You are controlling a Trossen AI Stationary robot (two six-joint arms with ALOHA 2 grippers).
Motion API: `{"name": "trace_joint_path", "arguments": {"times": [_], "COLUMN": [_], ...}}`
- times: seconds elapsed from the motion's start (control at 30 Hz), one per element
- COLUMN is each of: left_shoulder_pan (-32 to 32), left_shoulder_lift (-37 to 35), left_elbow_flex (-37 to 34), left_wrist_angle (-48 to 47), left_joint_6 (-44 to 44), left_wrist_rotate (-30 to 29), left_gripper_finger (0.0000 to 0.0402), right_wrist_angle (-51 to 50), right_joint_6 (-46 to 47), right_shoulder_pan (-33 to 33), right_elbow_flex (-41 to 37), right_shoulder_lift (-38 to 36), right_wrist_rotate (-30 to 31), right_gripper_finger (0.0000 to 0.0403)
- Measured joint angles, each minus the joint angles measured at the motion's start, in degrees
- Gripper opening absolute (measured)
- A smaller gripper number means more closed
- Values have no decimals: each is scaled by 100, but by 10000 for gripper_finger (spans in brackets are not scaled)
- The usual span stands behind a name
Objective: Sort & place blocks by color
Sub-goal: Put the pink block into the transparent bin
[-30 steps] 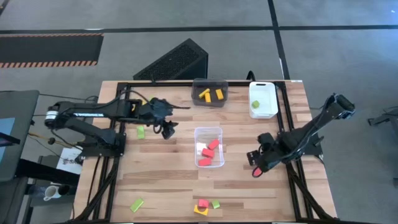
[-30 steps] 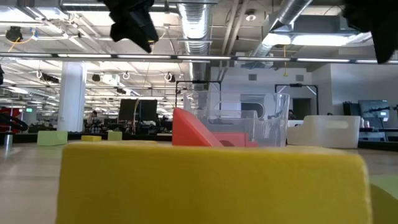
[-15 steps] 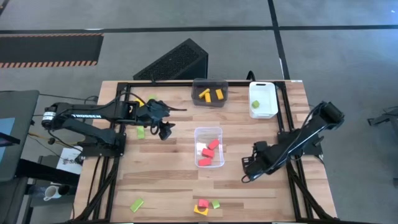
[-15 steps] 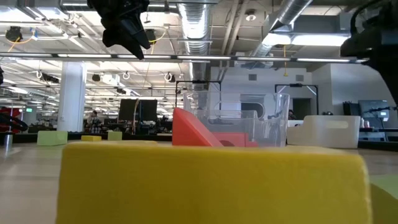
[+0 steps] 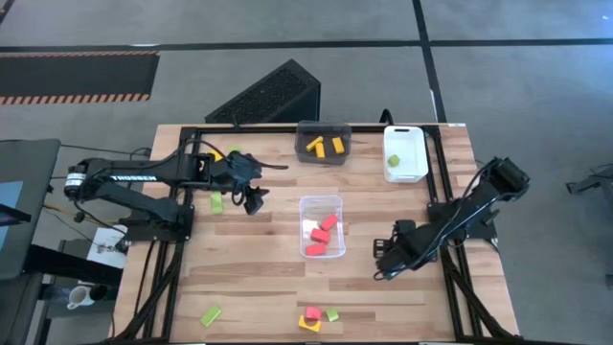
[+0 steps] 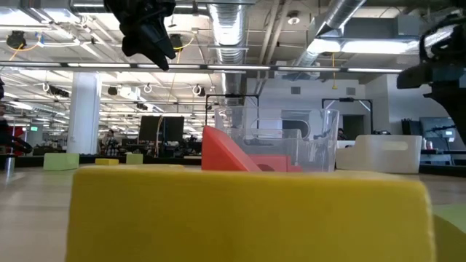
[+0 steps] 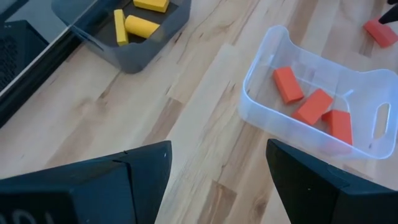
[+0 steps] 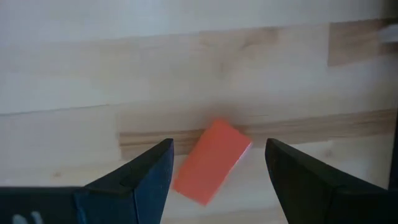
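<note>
My left gripper [image 5: 255, 201] hangs apart and empty over bare wood, just beside a green block [image 5: 216, 203]. My right gripper [image 8: 214, 180] is spread above the red block [image 8: 212, 161], right of the clear bin [image 5: 308, 203]. Risk: the block lies skewed between my fingers, so closing could twist it out. Right arm is folded low, wrist pitched down.
</note>
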Motion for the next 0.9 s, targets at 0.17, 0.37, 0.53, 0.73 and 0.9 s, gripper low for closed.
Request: {"name": "trace_joint_path", "arguments": {"times": [0.17, 0.37, 0.53, 0.73, 0.9], "left_shoulder_pan": [3, 3, 3, 5, 7], "left_shoulder_lift": [0, 2, 2, 2, 2], "left_elbow_flex": [0, 0, 0, 0, 0], "left_wrist_angle": [-17, -22, -24, -2, 123], "left_joint_6": [4, 4, -7, -17, -28], "left_wrist_rotate": [104, 116, 111, 23, -22], "left_gripper_finger": [245, 245, 245, 245, 245], "right_wrist_angle": [603, 588, 705, 979, 1589], "right_joint_6": [235, 235, 259, 259, 346], "right_shoulder_pan": [101, 142, 254, 244, 199], "right_elbow_flex": [-335, -335, -335, -399, -770], "right_shoulder_lift": [-156, -152, -151, -149, -145], "right_wrist_rotate": [-14, -348, -470, -410, -389], "right_gripper_finger": [276, 276, 276, 276, 276]}}
